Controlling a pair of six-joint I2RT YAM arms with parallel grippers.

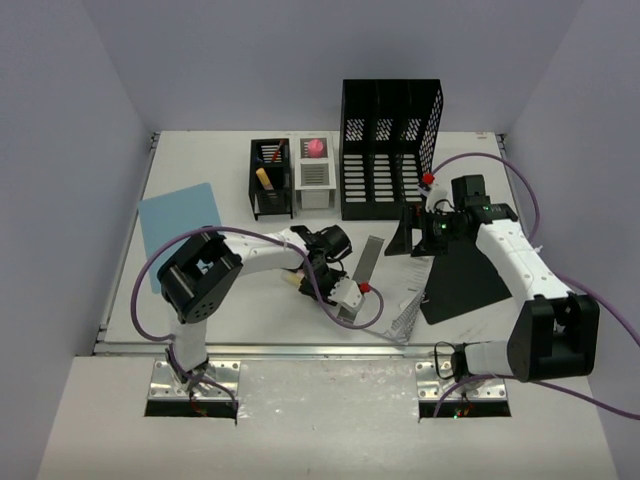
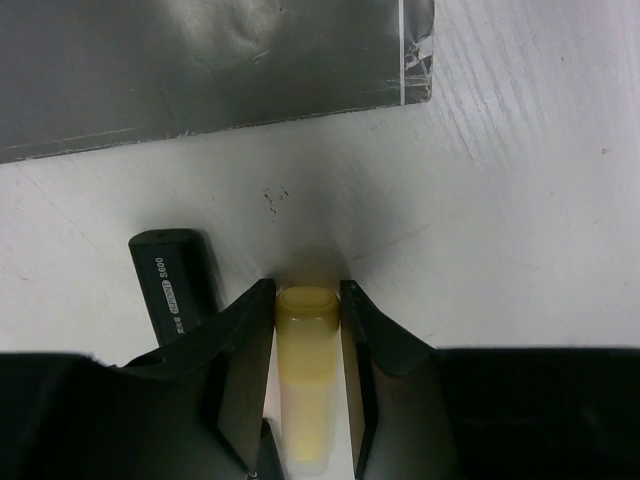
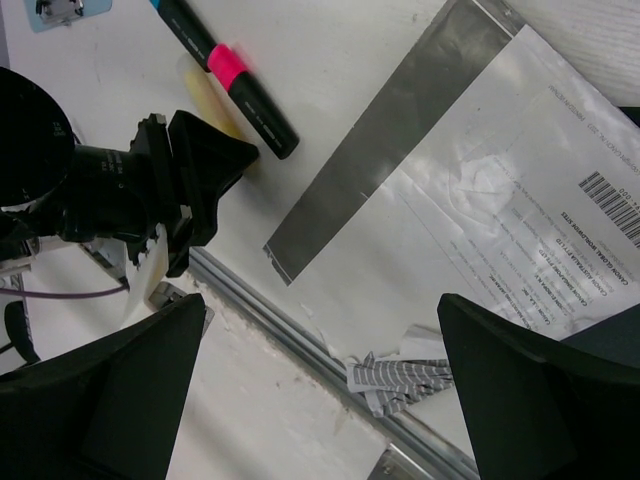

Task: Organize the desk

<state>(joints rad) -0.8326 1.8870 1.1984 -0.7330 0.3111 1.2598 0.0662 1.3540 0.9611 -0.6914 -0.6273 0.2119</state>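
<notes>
The desk point(image 1: 200, 160) is a white tabletop between lilac walls. My left gripper point(image 2: 307, 295) is low over its middle point(image 1: 330, 287), shut on a pale yellow tube point(image 2: 307, 345) that runs back between the fingers. A black marker point(image 2: 175, 280) with a pink band lies just left of those fingers, parallel to the tube. The right wrist view shows marker point(image 3: 265, 120) and tube point(image 3: 205, 95) side by side on the desk. My right gripper point(image 3: 322, 300) hangs wide open above the desk point(image 1: 408, 235), holding nothing.
A grey strip point(image 1: 364, 268) lies just ahead of the left gripper. Right of it are a printed sheet point(image 3: 520, 180), a black folder point(image 1: 462, 275) and a torn striped scrap point(image 3: 400, 375) by the rail point(image 1: 300, 349). File rack point(image 1: 390, 150), pen holders point(image 1: 271, 180), blue sheet point(image 1: 180, 228).
</notes>
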